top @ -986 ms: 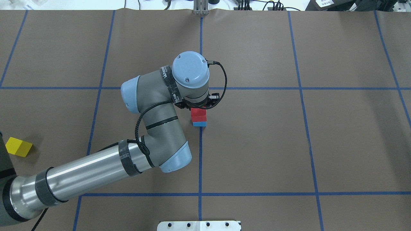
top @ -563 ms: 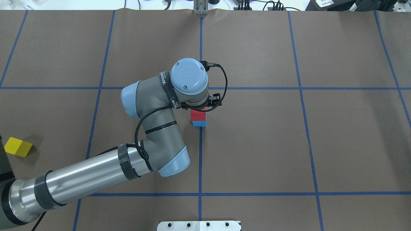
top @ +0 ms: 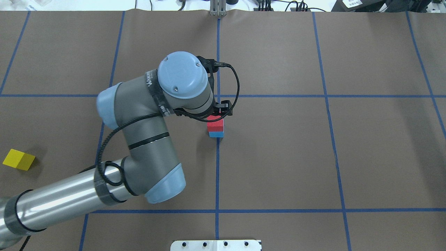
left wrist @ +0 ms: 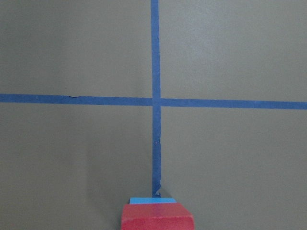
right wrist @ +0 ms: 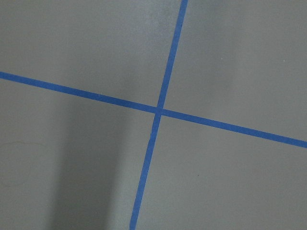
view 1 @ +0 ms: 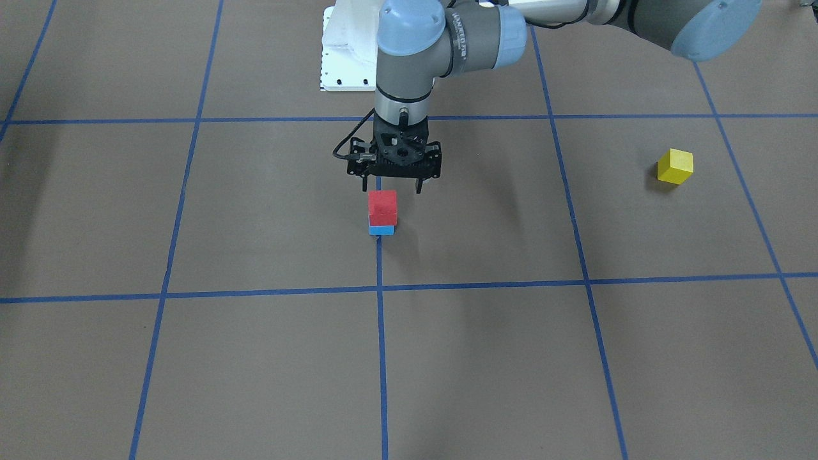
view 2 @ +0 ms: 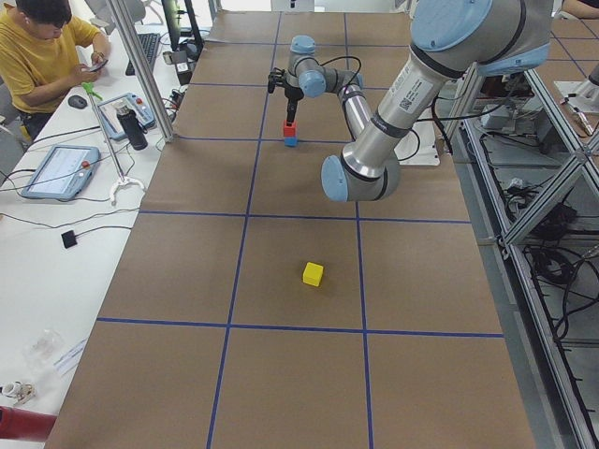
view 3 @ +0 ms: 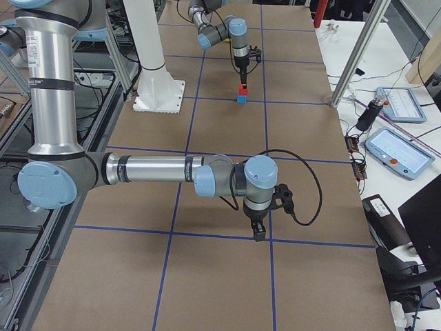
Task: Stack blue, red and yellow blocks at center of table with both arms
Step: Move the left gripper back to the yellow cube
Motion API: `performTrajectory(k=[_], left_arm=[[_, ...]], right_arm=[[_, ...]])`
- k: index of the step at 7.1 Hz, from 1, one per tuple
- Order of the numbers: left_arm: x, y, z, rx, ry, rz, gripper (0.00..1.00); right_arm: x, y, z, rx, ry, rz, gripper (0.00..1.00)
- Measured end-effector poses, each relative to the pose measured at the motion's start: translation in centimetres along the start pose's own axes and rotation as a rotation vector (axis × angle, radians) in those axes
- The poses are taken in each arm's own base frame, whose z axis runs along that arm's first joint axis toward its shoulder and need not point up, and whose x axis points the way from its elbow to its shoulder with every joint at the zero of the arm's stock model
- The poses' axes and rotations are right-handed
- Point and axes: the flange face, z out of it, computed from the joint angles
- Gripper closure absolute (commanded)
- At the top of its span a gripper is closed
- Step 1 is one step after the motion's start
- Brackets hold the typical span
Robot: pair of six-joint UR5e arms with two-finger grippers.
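Note:
A red block (view 1: 382, 206) rests on a blue block (view 1: 381, 230) on the centre tape line; the stack also shows in the overhead view (top: 215, 124) and at the bottom of the left wrist view (left wrist: 157, 216). My left gripper (view 1: 392, 187) hangs open just above the red block and holds nothing. A yellow block (top: 18, 159) lies alone far to my left, also seen in the front view (view 1: 675, 166). My right gripper (view 3: 258, 231) shows only in the exterior right view, pointing down over bare table; I cannot tell whether it is open.
Blue tape lines (top: 217, 174) divide the brown table into squares. A white base plate (view 1: 345, 57) sits at my edge of the table. An operator (view 2: 37, 56) and tablets (view 2: 61, 170) are at a side bench beyond the far edge.
My left wrist has risen above the stack. The red block stays on the blue one. The yellow block has not moved.

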Motion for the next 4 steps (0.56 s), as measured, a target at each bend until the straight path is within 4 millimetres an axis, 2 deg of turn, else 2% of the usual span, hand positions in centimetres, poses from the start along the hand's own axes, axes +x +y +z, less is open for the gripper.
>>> performTrajectory(k=[1, 2, 4], left_arm=[[-4.5, 0.7, -2.7, 0.002, -0.013, 0.060, 0.00], [-9.9, 1.1, -4.3, 0.003, -0.037, 0.119, 0.00], [-22.7, 1.5, -6.0, -0.039, -0.100, 0.236, 0.00]], right_arm=[[-0.1, 0.0, -0.1, 0.001, 0.000, 0.001, 0.00], [-0.1, 0.0, -0.1, 0.002, -0.001, 0.001, 0.00], [-0.2, 0.0, -0.1, 0.003, -0.001, 0.001, 0.00]])
